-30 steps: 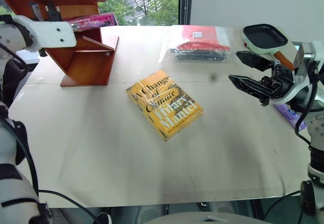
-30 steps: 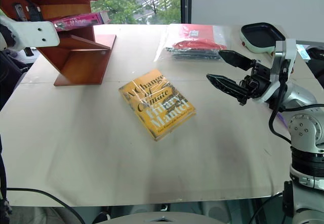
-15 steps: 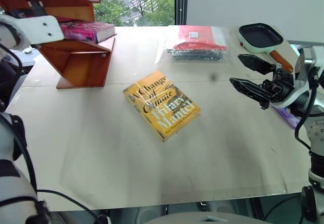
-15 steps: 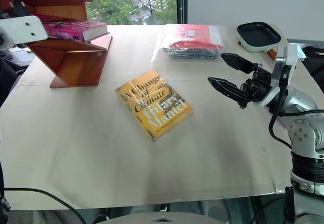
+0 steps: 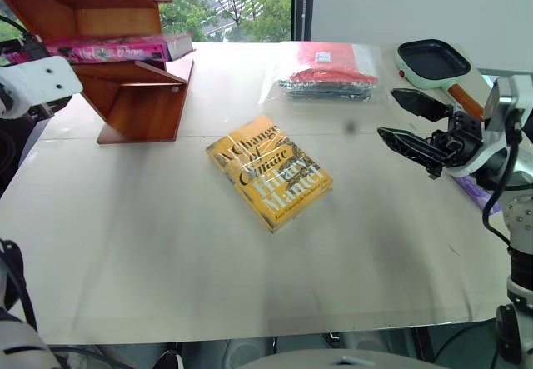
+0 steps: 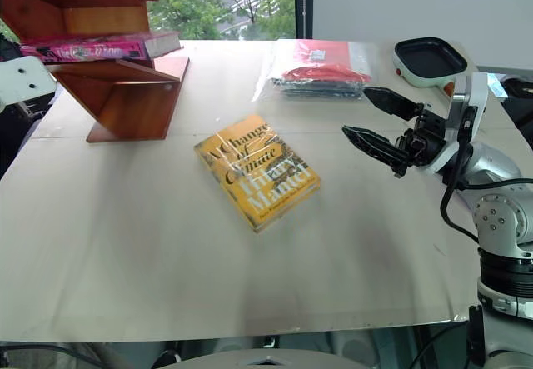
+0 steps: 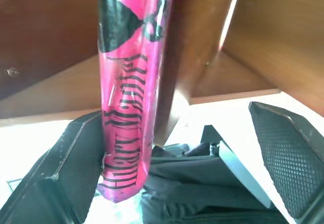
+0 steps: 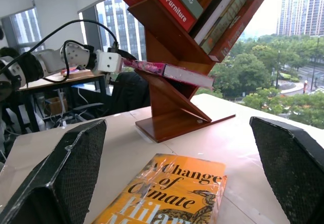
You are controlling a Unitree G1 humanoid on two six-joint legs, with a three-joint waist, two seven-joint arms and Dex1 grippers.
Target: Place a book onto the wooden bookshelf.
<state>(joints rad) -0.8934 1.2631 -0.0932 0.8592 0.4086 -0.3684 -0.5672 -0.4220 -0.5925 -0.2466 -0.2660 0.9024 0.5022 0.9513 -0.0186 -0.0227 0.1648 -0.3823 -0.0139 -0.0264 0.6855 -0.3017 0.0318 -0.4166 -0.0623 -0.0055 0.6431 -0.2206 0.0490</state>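
The magenta-pink book (image 5: pixel 108 50) lies flat on a shelf of the reddish-brown wooden bookshelf (image 5: pixel 141 102) at the table's far left. In the left wrist view the book's spine (image 7: pixel 129 107) runs close beside one finger (image 7: pixel 76 163) of my left gripper (image 7: pixel 177 113), which is open and far wider than the spine. The left wrist (image 5: pixel 37 82) sits just left of the shelf unit. Over the table's right side my right gripper (image 5: pixel 386 112) hovers open, holding nothing.
A yellow-orange paperback (image 5: pixel 269 172) lies in the table's middle. At the back sit a plastic bag (image 5: pixel 327 71) with red and dark contents and a small pan (image 5: pixel 433 59). Several books (image 8: pixel 202 6) stand in the shelf unit's upper compartment.
My left gripper has opened, letting go of the pink book, and drawn back leftward and lower. The book now rests on the shelf. The right arm has stayed still.
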